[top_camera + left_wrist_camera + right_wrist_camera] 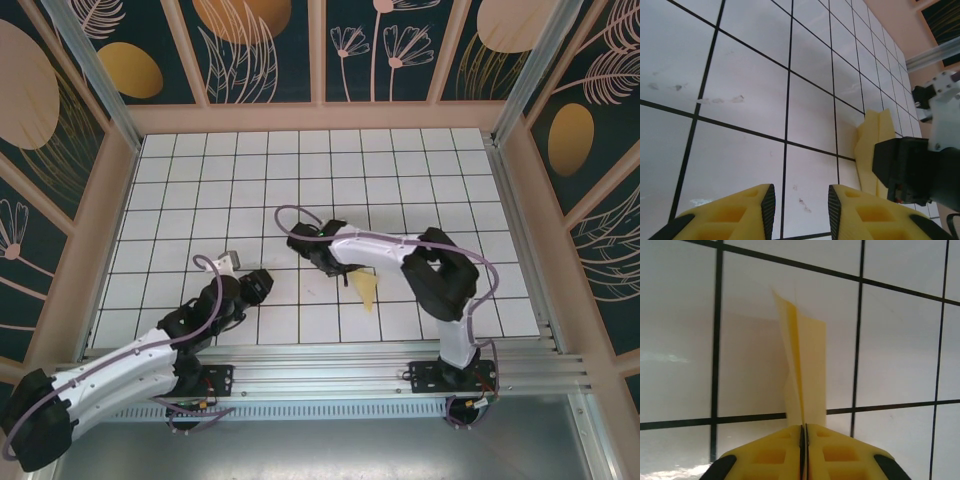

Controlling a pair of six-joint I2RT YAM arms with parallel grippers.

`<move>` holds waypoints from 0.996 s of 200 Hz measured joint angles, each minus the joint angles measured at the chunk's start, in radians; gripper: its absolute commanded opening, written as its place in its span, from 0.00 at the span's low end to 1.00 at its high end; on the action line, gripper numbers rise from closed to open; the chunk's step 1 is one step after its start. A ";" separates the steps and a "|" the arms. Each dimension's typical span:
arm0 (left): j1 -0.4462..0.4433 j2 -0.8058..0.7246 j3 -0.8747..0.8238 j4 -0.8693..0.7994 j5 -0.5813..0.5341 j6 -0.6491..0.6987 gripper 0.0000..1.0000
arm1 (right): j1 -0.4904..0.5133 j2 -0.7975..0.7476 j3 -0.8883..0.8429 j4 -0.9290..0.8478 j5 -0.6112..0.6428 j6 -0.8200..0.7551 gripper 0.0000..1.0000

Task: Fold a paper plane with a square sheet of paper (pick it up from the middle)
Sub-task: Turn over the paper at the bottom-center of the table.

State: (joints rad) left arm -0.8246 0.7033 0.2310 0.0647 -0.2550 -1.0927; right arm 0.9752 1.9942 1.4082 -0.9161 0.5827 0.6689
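Paper [810, 365], already creased into a narrow pointed shape, is pinched at its near end by the right pincer [804, 427]. The yellow fingers are clenched on the fold with no gap between them. The grip sits on the centre crease, so the two flaps rise from the fingertips and fan apart slightly toward the top of the frame, above the tiled counter [685, 315]. Holding it by the spine probably keeps the layers together and sharpens the crease, and it would also suit lifting the dart.

In the top view the paper [368, 290] is a small yellow wedge low in the middle of the frame. It lies just right of the right pincer [338, 268], and the arm's white link hides part of it. That view places the paper on the grid, but it does not show the grip or the crease.

The left pincer [801, 200] is released, with its fingers part-way apart and only bare tile between them. From its side angle the paper [871, 142] appears at right as stacked pale layers, partly behind the right pincer's black body. The left pincer [232, 262] hangs left of centre, well apart from the paper and on the move.
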 measured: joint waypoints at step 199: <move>0.000 -0.065 -0.023 -0.049 0.113 -0.016 0.35 | -0.042 -0.568 -0.370 0.430 -0.483 -0.112 0.24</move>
State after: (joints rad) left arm -0.8246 0.6380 0.2081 0.0154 -0.1425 -1.1084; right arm 0.9333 1.4258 1.0386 -0.4858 0.0994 0.5571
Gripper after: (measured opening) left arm 0.351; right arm 0.310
